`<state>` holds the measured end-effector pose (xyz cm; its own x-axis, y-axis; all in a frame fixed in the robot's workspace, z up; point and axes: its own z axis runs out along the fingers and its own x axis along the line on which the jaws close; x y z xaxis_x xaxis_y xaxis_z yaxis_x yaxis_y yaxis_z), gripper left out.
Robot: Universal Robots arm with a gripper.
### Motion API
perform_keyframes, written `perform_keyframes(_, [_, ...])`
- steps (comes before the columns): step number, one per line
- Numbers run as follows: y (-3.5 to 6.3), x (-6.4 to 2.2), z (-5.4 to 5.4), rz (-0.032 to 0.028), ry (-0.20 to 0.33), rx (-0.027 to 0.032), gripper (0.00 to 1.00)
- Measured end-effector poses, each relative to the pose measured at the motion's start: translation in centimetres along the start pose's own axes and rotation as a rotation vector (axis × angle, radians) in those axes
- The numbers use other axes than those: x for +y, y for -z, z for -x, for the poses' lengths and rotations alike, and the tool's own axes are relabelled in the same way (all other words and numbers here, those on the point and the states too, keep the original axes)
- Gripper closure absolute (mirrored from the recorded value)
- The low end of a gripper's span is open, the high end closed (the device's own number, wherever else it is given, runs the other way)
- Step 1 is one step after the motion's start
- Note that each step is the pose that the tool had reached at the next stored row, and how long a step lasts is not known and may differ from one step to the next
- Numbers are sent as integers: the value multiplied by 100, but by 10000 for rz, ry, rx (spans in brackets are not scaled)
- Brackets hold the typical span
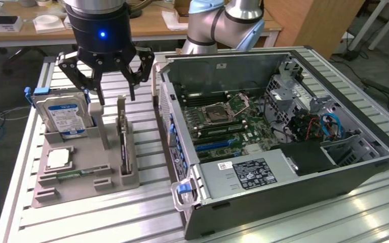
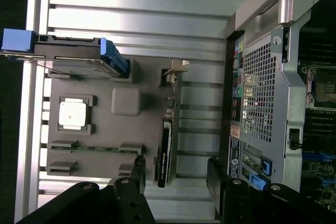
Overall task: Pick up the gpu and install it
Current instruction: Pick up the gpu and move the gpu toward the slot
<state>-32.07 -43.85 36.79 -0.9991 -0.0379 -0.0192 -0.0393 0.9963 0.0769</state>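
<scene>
Toward the upper left of the exterior view, the black multi-finger gripper [image 1: 115, 93] hangs with its fingers spread apart, holding nothing, just above the thin green gpu card with black cooler [image 1: 122, 137]. The card stands on edge in a grey plastic holder tray [image 1: 107, 178], left of centre, beside the open black computer case [image 1: 356, 174].

From the wrist, the gripper [image 2: 176, 167] has its fingers either side of the gpu [image 2: 165, 150], apart from it, in the tray [image 2: 144, 124].
</scene>
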Motion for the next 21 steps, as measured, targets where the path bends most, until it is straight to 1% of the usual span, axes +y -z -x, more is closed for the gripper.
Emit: perform_keyframes(21, [-67,-8,-1,-1,0,1,41])
